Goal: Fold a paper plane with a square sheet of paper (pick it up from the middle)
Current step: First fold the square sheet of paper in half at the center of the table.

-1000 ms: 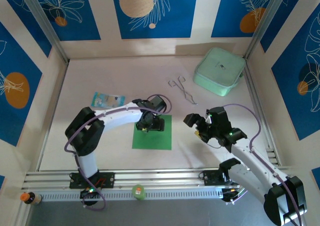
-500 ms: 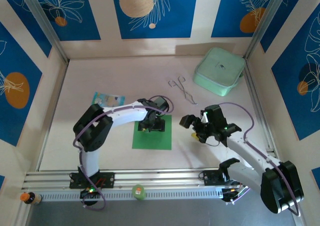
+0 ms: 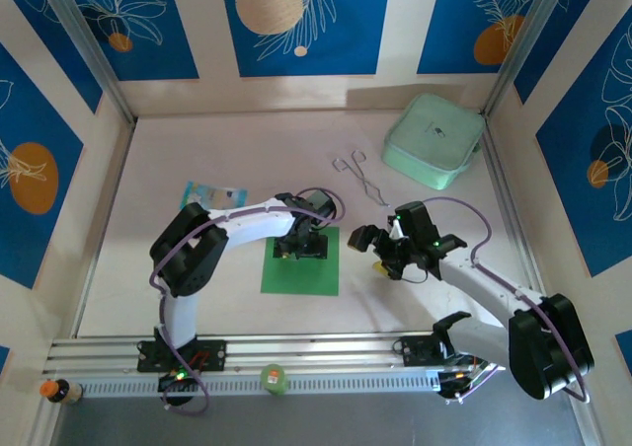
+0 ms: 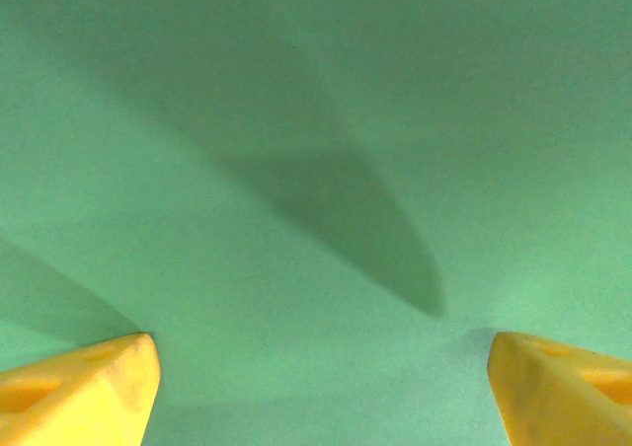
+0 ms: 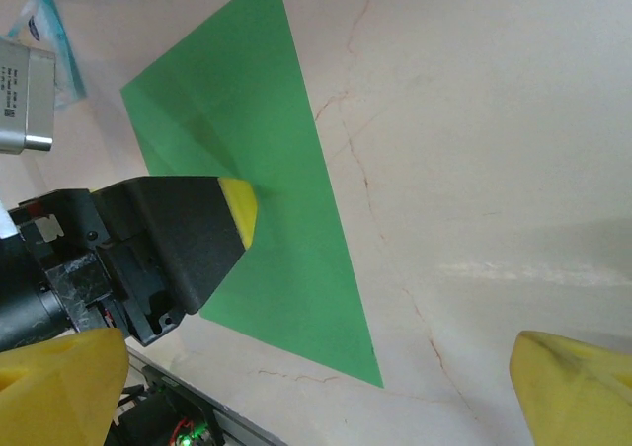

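Note:
The square sheet of paper (image 3: 301, 268) lies flat on the table, bright green, between the two arms. My left gripper (image 3: 301, 247) points down onto the sheet's far half. In the left wrist view the paper (image 4: 316, 170) covers everything, and the left gripper (image 4: 321, 392) is open, its yellow fingertips (image 4: 84, 392) spread wide against the sheet. My right gripper (image 3: 367, 249) hovers open just right of the paper's right edge. The right wrist view looks across the paper (image 5: 286, 268) from the open right gripper (image 5: 316, 392) and shows one left finger pad (image 5: 238, 209) touching the sheet.
A pale mint box (image 3: 433, 140) sits at the back right, with metal tongs (image 3: 360, 178) lying to its left. A light-blue packet (image 3: 210, 197) lies behind the left arm. A green round object (image 3: 273, 378) rests on the front rail.
The right arm has swung left, bringing its open gripper up beside the paper's right edge. The left gripper stays down on the sheet while its elbow has shifted slightly.

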